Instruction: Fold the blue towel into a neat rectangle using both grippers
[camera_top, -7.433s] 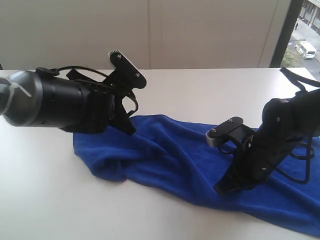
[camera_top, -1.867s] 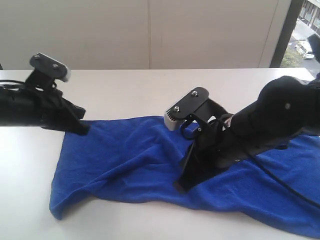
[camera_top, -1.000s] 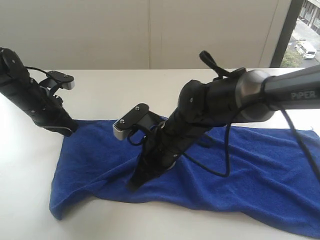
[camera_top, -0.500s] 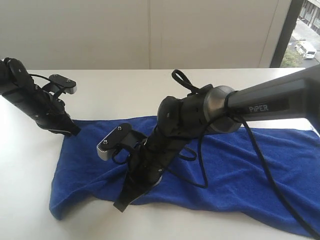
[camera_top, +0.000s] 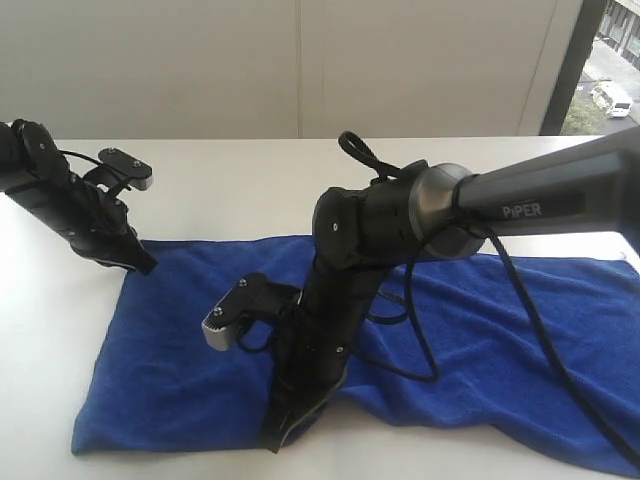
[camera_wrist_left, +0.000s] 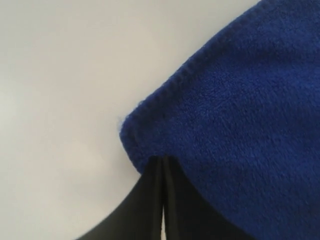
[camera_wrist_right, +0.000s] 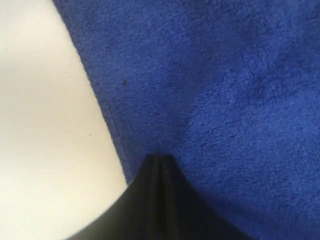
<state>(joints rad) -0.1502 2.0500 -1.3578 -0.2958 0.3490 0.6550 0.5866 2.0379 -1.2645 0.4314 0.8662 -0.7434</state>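
Observation:
The blue towel (camera_top: 170, 370) lies spread along the white table, its left part flat. My left gripper (camera_top: 143, 266) is at the towel's far left corner, shut on it. In the left wrist view the fingertips (camera_wrist_left: 156, 167) meet on the corner hem of the towel (camera_wrist_left: 240, 125). My right gripper (camera_top: 278, 440) reaches across the middle to the towel's front edge and is shut on it. The right wrist view shows that gripper (camera_wrist_right: 160, 159) pinching the towel (camera_wrist_right: 225, 90) just inside its hem. No white tag shows.
The white table (camera_top: 250, 190) runs back to a pale wall. A window strip (camera_top: 610, 60) is at the far right. The right arm's cables (camera_top: 400, 330) loop over the towel's middle. The towel's right end reaches the frame edge.
My right gripper has pulled the towel's front edge toward the table's front, flattening the left part. The left gripper has held the far corner almost still.

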